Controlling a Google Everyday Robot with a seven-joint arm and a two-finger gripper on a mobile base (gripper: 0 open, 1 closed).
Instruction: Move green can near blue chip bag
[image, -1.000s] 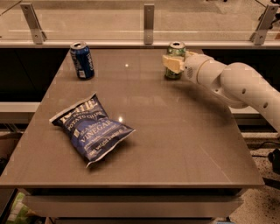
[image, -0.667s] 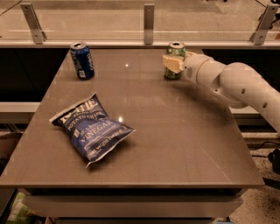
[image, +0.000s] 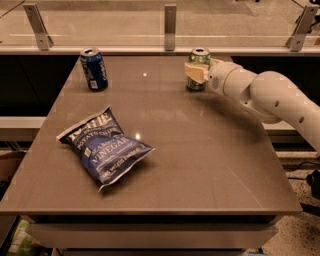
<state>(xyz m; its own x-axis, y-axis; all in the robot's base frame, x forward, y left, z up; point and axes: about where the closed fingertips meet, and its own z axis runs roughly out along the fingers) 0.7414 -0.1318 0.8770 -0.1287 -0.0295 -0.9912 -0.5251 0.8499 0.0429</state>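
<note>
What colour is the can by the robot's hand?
The green can is pale green, silver-topped; hand at it, camera view.

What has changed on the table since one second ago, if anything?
Nothing visibly changed. The gripper stays at the green can near the far edge of the table. The dark blue can and the blue chip bag lie where they were.
</note>
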